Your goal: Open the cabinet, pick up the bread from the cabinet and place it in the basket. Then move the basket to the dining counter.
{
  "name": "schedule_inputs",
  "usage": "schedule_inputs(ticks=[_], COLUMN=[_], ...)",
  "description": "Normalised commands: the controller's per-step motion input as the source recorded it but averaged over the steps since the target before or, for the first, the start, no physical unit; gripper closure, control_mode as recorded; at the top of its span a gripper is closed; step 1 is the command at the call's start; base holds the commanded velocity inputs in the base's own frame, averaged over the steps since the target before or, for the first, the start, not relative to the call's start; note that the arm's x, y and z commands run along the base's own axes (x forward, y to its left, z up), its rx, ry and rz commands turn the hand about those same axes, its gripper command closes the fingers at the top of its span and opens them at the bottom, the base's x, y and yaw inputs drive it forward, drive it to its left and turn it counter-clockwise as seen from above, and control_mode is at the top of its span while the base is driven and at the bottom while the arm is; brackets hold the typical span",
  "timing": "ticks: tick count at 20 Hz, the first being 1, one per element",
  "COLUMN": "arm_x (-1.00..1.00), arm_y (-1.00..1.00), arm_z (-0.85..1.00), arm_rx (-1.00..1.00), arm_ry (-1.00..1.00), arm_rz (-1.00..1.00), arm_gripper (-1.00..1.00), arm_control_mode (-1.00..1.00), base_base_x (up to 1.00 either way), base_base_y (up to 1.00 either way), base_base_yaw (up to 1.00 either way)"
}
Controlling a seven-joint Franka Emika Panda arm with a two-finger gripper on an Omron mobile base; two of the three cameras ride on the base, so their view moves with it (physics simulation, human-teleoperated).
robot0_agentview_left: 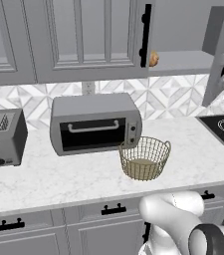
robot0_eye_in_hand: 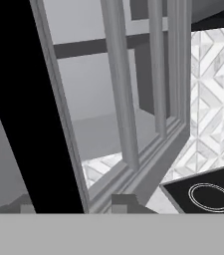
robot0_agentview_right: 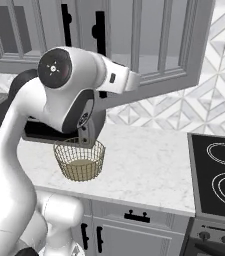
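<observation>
The small golden-brown lumpy bread roll [robot0_agentview_left: 154,59], probably light, soft and crushable, sits on the grey wall cabinet's [robot0_agentview_left: 183,62] inner shelf beyond the fingers, best pinched gently across its middle; whether the fingers hold anything cannot be told.

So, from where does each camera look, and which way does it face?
Left base view: behind the arm's left, facing the counter, toaster oven, basket, bread on the cabinet shelf; arm lower right.
Right base view: behind its right, same basket, stove; arm at left.
Hand view: close along the open cabinet door.
</observation>
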Motion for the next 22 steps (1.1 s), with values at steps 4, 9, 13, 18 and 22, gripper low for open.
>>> schedule_inputs(ticks=[4,9,13,18,22], arm_x=[-0.66,-0.50,-0.32,-0.73,-1.00], arm_y=[-1.00,-1.00,-1.00,-0.52,0.43], arm_z=[0.00,-0.02,-0.02,0.04,0.07], arm_rx=[0.05,0.07,0.08,0.08,0.23], arm_ry=[-0.02,-0.08,-0.07,-0.08,-0.27], arm_rz=[0.00,0.00,-0.04,-0.08,0.00], arm_gripper=[1.00,1.00,1.00,1.00,1.00], arm_control_mode=[-1.00,-1.00,-1.00,-1.00,-1.00], base_base_x=[0.00,0.00,0.00,0.00,0.00], base_base_y=[0.00,0.00,0.00,0.00,0.00], base_base_yaw=[0.00,0.00,0.00,0.00,0.00])
